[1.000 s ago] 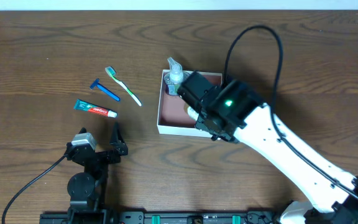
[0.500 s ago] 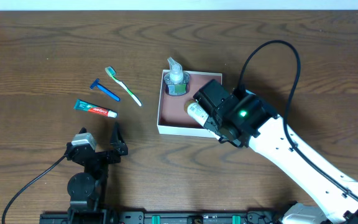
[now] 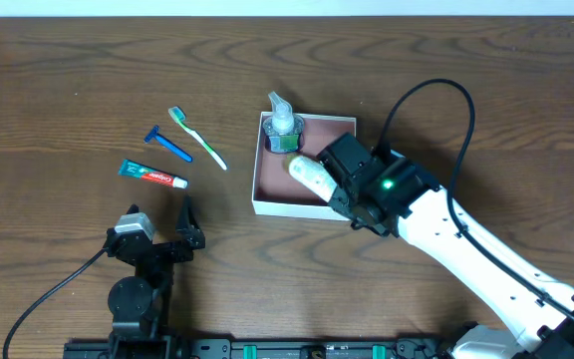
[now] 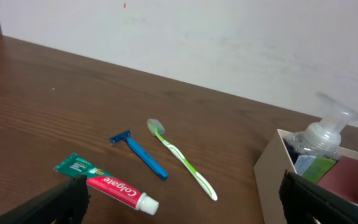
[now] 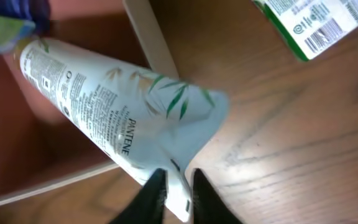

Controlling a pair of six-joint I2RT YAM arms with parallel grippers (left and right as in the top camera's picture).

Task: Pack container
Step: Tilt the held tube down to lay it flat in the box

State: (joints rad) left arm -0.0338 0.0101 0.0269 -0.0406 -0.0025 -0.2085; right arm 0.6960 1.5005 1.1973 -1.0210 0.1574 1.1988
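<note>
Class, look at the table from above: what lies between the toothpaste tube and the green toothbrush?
The blue razor lies between the toothpaste tube and the toothbrush. Both the overhead and left wrist views show it.

Three views, one table [image 3: 68, 80].
Overhead looks straight down; left wrist low, facing the far wall [image 4: 229, 37]; right wrist very close. All share the container [image 3: 287, 207].

A square shallow box [image 3: 279, 206], white outside and reddish-brown inside, is seen lying flat and open just above the frame's centre.
</note>
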